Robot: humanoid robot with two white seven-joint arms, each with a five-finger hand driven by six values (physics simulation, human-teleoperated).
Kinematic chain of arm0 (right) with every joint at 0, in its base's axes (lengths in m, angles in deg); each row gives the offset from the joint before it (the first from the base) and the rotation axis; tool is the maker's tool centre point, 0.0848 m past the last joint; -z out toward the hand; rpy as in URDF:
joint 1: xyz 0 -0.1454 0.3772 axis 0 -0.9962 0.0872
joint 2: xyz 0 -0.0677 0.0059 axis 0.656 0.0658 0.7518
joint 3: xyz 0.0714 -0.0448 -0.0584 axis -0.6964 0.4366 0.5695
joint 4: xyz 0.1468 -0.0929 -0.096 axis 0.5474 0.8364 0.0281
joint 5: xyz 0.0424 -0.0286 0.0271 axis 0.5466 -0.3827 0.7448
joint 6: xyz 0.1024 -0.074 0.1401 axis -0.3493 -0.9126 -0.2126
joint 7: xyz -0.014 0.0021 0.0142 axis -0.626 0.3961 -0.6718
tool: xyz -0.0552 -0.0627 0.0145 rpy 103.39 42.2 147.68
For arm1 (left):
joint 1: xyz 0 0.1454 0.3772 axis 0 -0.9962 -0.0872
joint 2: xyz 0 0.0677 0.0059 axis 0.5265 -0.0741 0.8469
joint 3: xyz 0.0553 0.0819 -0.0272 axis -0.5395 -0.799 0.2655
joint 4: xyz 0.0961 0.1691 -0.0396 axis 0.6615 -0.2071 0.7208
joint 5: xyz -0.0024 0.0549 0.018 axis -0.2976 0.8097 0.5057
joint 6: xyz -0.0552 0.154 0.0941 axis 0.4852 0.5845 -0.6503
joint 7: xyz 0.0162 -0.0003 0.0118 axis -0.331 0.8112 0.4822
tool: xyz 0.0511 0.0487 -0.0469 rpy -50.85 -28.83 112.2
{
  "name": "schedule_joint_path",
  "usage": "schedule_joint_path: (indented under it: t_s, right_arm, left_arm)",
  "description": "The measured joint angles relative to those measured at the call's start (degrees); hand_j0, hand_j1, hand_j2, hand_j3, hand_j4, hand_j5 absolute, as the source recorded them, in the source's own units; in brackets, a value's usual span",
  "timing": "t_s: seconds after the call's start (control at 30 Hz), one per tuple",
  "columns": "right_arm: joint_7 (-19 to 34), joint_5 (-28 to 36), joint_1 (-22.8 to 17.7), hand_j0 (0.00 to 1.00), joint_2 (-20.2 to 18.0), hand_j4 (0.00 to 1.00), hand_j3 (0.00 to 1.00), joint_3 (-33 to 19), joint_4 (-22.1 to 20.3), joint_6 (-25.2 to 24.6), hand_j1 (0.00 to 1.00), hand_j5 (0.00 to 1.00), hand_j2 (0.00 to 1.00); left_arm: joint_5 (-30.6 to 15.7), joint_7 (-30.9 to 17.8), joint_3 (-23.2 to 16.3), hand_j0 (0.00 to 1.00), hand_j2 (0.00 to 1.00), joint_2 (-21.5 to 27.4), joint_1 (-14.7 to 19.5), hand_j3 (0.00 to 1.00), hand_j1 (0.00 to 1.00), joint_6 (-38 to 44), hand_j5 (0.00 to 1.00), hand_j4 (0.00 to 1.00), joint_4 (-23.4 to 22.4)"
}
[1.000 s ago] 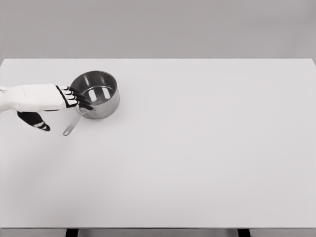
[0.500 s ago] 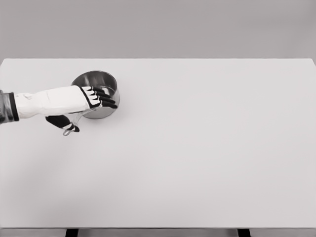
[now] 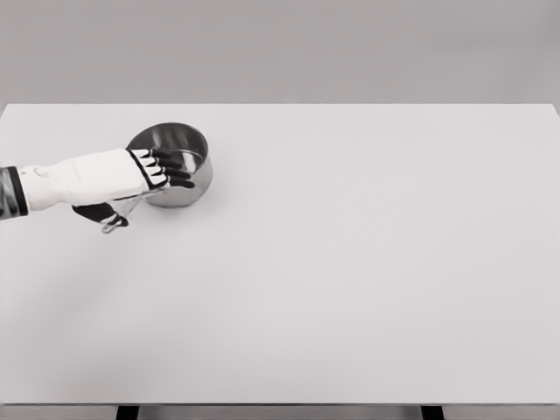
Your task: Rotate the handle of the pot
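A shiny steel saucepan point(image 3: 185, 147) stands on the white table point(image 3: 350, 262) at the back left. Its thin handle point(image 3: 111, 227) points toward the lower left, and only its end shows below my hand. My left hand point(image 3: 149, 187) comes in from the left edge and lies over the handle's root and the pot's left rim. Its black fingers point(image 3: 171, 166) stretch out over the pot's inside and hold nothing. The thumb point(image 3: 103, 214) hangs beside the handle's end. The right arm is out of view.
The table's back edge point(image 3: 280, 105) runs just behind the pot, against a grey wall. Two dark table legs point(image 3: 128, 412) show at the bottom edge.
My left hand slid right over the handle and rim, then drew back a little to the left. The handle's end has shifted slightly up and to the left.
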Motion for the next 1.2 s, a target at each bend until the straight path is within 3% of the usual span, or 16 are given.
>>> schedule_joint_path:
  t_s: [0.63,0.93,1.2]
  right_arm:
    - [0.0,0.0,0.0,1.0,0.0,1.0,1.0,0.0,0.0,0.0,1.0,1.0,1.0]
    - [0.0,0.0,0.0,1.0,0.0,1.0,1.0,0.0,0.0,0.0,1.0,1.0,1.0]
    - [0.0,0.0,0.0,1.0,0.0,1.0,1.0,0.0,0.0,0.0,1.0,1.0,1.0]
  left_arm:
    - [1.7,5.5,1.5,1.0,1.0,0.0,0.1,1.0,1.0,0.0,1.0,1.0,-10.6]
    - [6.0,11.4,1.7,1.0,1.0,-1.0,0.0,1.0,1.0,0.0,1.0,1.0,-11.6]
    - [6.6,14.1,1.5,1.0,1.0,-0.8,0.0,1.0,1.0,0.5,1.0,1.0,-12.2]
